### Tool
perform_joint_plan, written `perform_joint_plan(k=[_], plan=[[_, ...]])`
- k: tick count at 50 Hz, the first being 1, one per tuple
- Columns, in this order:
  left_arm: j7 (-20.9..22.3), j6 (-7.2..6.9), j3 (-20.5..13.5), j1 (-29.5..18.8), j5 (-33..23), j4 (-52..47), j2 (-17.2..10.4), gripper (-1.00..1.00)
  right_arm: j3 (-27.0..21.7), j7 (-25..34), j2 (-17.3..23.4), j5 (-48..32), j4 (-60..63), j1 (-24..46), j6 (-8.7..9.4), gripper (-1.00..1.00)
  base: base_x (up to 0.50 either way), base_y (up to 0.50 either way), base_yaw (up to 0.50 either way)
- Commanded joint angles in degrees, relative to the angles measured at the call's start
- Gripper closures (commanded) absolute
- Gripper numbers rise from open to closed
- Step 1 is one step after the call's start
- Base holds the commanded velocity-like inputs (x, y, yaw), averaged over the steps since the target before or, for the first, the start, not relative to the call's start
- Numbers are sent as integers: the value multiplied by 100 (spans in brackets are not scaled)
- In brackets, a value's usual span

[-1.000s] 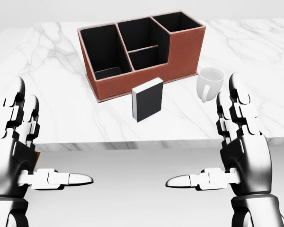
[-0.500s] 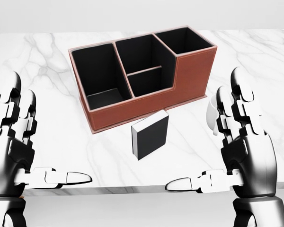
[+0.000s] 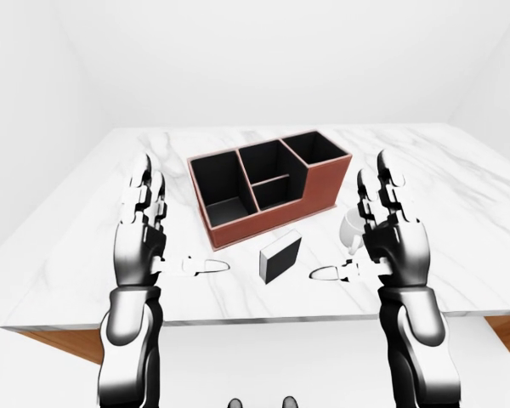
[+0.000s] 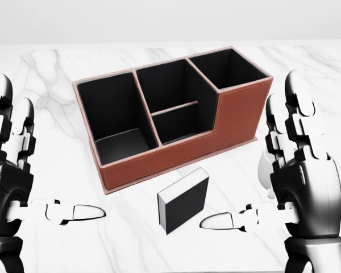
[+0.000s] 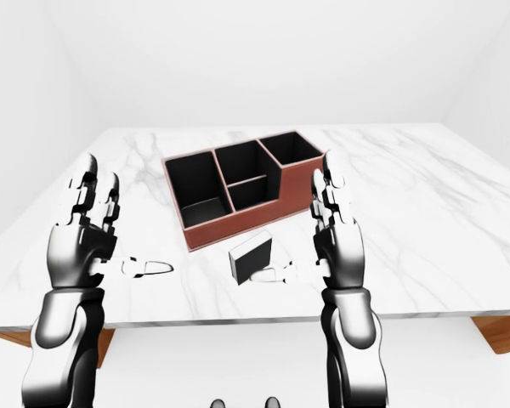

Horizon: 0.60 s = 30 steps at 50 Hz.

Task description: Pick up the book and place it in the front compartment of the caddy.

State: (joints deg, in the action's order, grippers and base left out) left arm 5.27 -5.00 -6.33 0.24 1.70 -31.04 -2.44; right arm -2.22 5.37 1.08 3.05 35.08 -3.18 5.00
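Note:
The black book (image 4: 184, 200) with white page edges stands upright on the marble table (image 4: 51, 74), just below the caddy in the head view. The brown caddy (image 4: 241, 114) has black compartments: a large one at left, two small ones in the middle, a tall one at right. My left hand (image 4: 51, 162) is open, fingers up, thumb pointing right, to the left of the book. My right hand (image 4: 253, 165) is open, thumb pointing left, to the right of the book. Neither hand touches the book.
A white mug (image 3: 350, 228) stands right of the caddy, mostly hidden behind my right hand. The table's near edge (image 3: 263, 321) runs across the bottom of the left-eye view. Brown wood (image 3: 55, 344) shows under its corners.
The camera has moved closer to the table: caddy and book sit lower and larger in the head view. Both hands stay open in the same pose.

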Motion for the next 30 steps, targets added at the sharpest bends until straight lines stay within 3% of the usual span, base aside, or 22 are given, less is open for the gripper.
perform_joint_plan(k=[1,30], plan=[[11,0,-30,-11,14,-27,-11,-100,-17,120,-9,113,140,-67,0,-100,45,0,0],[21,0,-12,0,10,25,-7,-100,44,72,-18,-44,-46,-42,0,-100,47,0,0]])
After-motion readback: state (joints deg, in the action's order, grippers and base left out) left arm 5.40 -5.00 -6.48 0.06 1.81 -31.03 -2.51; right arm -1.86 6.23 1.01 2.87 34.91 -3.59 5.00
